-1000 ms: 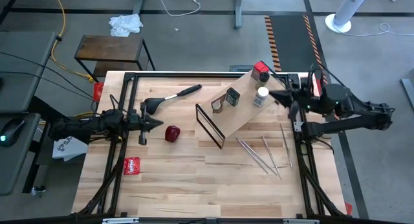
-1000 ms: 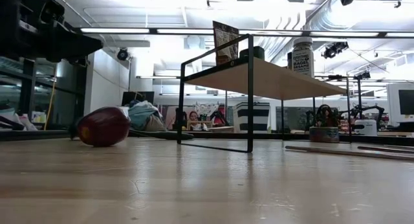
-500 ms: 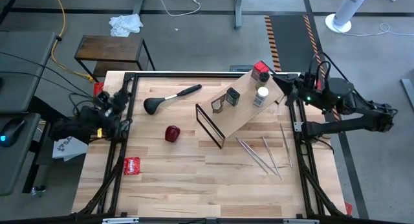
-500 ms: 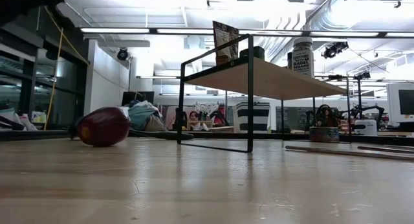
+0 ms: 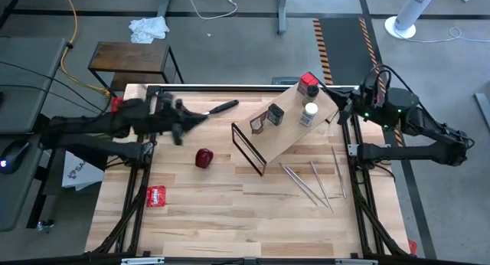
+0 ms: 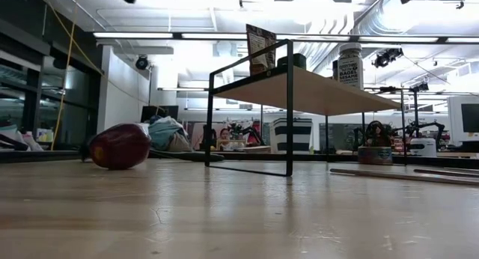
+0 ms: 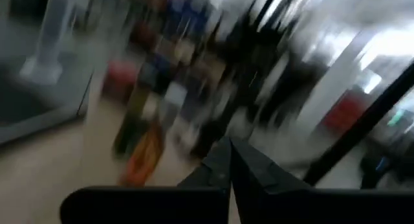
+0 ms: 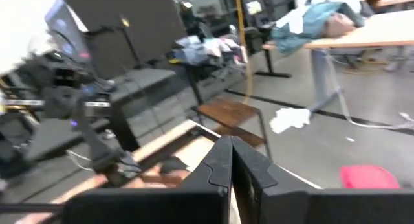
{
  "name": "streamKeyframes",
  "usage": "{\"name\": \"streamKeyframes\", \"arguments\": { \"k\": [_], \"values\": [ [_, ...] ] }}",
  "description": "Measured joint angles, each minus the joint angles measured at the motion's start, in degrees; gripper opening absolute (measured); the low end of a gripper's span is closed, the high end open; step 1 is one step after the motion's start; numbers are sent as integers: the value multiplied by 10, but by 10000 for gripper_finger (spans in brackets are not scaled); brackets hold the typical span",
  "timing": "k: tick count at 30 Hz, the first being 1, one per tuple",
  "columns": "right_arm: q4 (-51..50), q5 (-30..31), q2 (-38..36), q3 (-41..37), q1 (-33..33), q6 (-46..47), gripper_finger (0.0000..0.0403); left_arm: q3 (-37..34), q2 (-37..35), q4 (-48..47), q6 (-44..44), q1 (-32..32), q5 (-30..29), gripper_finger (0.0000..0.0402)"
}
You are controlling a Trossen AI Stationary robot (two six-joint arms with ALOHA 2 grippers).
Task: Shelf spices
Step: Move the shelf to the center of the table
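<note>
The shelf [image 5: 285,131], a light-wood board on black rod frames, stands slantwise at the table's far right; it also shows in the low view [image 6: 314,90]. On its board stand a red-capped jar [image 5: 308,83], a clear white-capped jar [image 5: 309,112] and two dark jars [image 5: 274,116] [image 5: 258,125]. My left gripper [image 5: 184,119] is shut and empty, raised over the far left of the table above a black ladle [image 5: 222,107]. My right gripper [image 5: 344,106] is shut and empty, just right of the shelf's far end.
A dark red round thing [image 5: 204,158] lies left of the shelf. A flat red packet [image 5: 155,194] lies near the left edge. Several thin metal rods [image 5: 314,181] lie near the shelf's right side. A round tin [image 6: 374,155] shows beyond the shelf in the low view.
My left gripper has risen out of the low view, drawn back toward the table's left edge, then swung out toward the far edge over the black ladle. My right gripper has drawn a little away from the shelf toward the far edge. The jars and the shelf have kept still.
</note>
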Motion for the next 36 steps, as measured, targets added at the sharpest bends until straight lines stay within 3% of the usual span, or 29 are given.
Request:
{"name": "streamKeyframes", "arguments": {
  "k": [2, 5, 9, 12, 16, 22, 25, 30, 33, 36],
  "values": [
    [-44, 18, -20, 0, -12, 21, 0, 41, 58, -52, -10, -8, 15, 1],
    [-111, 37, -56, 0, -26, 60, 0, 57, 142, -51, -28, -32, 42, 1],
    [-169, 40, -104, 0, -32, 112, 0, 57, 245, 35, -87, -69, 49, 1],
    [-184, 38, -129, 0, -32, 133, 0, 58, 308, 162, -136, -97, 40, 1],
    [-192, 28, -140, 0, -32, 129, 0, 58, 384, 273, -212, -137, -18, 0],
    [-205, -29, -136, 0, -32, 129, 0, 57, 450, 280, -309, -208, -198, 0],
    [-204, -41, -134, 0, -32, 128, 0, 58, 447, 231, -345, -237, -313, 0],
    [-204, -42, -134, 0, -32, 115, 0, 58, 414, -6, -502, -251, -510, 0],
    [-204, -40, -134, 0, -32, 113, 0, 58, 409, -141, -619, -230, -515, 0],
    [-204, -35, -134, 0, -32, 102, 0, 57, 409, -164, -633, -209, -505, 0]
  ]
}}
